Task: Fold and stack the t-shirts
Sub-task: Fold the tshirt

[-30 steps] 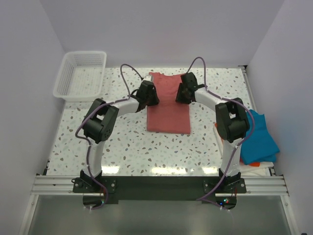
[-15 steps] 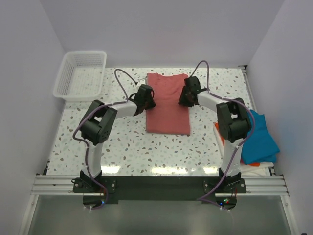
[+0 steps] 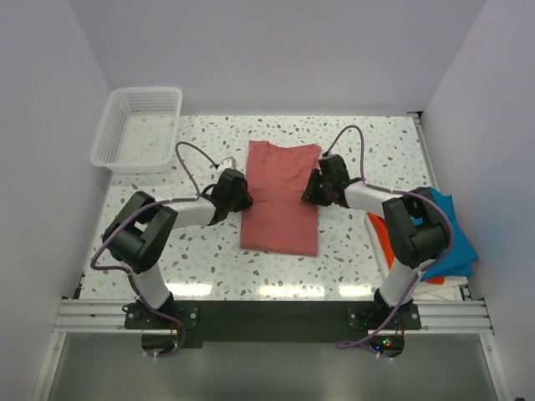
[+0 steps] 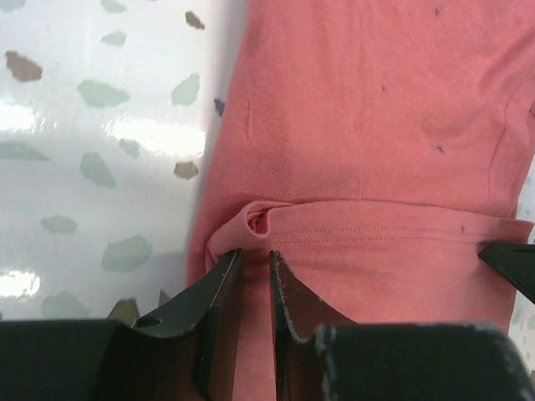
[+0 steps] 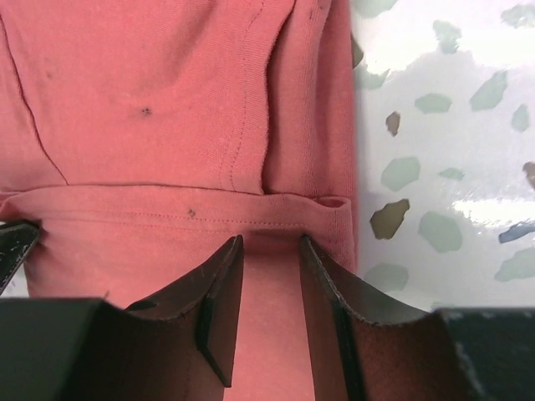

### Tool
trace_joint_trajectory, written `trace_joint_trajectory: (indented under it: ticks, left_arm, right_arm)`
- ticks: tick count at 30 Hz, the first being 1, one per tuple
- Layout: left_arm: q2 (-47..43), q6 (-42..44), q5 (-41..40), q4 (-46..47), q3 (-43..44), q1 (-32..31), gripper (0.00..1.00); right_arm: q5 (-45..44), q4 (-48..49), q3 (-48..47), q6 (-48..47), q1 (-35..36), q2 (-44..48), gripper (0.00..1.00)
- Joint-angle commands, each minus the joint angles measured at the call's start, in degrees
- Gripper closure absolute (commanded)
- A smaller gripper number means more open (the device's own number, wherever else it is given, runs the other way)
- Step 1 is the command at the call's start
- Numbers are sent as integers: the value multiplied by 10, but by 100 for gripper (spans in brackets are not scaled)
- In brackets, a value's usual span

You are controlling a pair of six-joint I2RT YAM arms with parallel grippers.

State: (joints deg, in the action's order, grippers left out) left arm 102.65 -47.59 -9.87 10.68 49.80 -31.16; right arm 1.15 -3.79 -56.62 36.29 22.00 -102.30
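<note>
Each pinching one side of the folded hem, the left pincer [image 4: 252, 255] and right pincer [image 5: 272, 242] hold the salmon-red t-shirt [image 3: 280, 196] mid-way across the bench [image 3: 376, 142]; an uneven pull could slip the thin cloth free, skewing the fold.

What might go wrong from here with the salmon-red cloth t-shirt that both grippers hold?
The left gripper pinches the salmon-red cloth t-shirt only at its bunched edge, so the hem may slip free. An uneven pull against the right gripper could skew the fold. The right arm's elbow sits above the teal-blue cloth t-shirt at the table edge and might drag it off.
</note>
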Motion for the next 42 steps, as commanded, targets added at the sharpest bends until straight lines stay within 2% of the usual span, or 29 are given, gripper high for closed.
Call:
trace_joint_trajectory:
  ticks: [1, 4, 5, 6, 9, 10, 11, 15, 22, 28, 35, 42]
  left_arm:
    - [-28, 7, -21, -58, -36, 5, 75]
    - [-62, 26, -5, -57, -29, 12, 73]
    - [-80, 35, -2, -64, -23, 14, 69]
    - [-90, 42, 10, -67, -20, 16, 67]
    - [-140, 59, 7, -96, -12, 16, 52]
    - [-168, 64, 6, -105, -14, 16, 44]
    - [-183, 64, 5, -136, -18, 17, 42]
    - [-262, 51, 43, -145, -87, 9, 39]
    - [-392, 13, 81, -150, -253, -53, 41]
    - [-454, -32, 131, -68, -342, -85, 41]
    - [-454, -56, 156, -1, -374, -86, 41]
    - [-422, -101, 143, 65, -401, -86, 42]
  right_arm:
    - [2, -61, 25, -8, 1, 9, 61]
    - [7, -109, -17, -25, -6, 21, 53]
    - [17, -116, -31, -27, -12, 34, 49]
    - [19, -126, -34, -27, -15, 44, 39]
    - [-6, -169, -43, -33, -17, 84, 28]
    - [-10, -181, -41, -34, -17, 99, 26]
    - [-10, -190, -27, -31, -17, 112, 26]
    - [0, -184, 69, 4, -2, 232, 25]
    - [-44, -184, 268, 105, 126, 380, 29]
    - [-63, -189, 349, 181, 155, 462, 30]
    - [-85, -190, 379, 257, 155, 545, 30]
    - [-84, -142, 414, 324, 155, 549, 33]
